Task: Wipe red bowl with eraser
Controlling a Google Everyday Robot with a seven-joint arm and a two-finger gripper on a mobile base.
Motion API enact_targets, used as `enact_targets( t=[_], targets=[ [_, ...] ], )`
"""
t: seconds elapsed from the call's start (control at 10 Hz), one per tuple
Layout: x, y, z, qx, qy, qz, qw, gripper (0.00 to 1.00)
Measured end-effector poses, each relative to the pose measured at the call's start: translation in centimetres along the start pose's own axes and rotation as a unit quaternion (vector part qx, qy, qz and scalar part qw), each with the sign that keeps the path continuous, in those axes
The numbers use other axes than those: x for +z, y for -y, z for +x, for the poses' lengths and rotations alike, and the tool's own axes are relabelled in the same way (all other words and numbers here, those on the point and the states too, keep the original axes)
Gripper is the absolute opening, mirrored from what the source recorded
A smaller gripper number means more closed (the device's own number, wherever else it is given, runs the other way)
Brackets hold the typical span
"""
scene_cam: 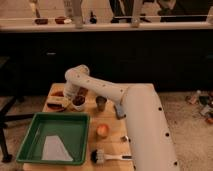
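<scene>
The red bowl (52, 107) is a shallow orange-red dish at the left end of the wooden table (114, 145). The eraser (56, 102), a pale tan block, lies on it. My white arm runs from the lower right up to a bend and then drops down. The gripper (68, 97) hangs just right of and above the eraser, between the red bowl and the small white cup (78, 104). The gripper's tip is in view.
A darker maroon bowl (83, 91) sits behind the white cup. A grey cup (101, 103) and an orange fruit (102, 130) stand mid-table. A green tray (37, 126) holding a white cloth (54, 149) is at the front left. A black brush (97, 156) lies at the front.
</scene>
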Motion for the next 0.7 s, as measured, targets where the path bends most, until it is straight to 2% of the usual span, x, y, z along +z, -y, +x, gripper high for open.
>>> enact_targets(
  t=[0.3,0.7],
  targets=[
    [0.8,1.4,-0.5,-0.001,-0.004,-0.006,1.0000,0.00],
    [1.8,2.5,-3.2,-0.023,-0.008,-0.013,0.9996,0.00]
  ],
)
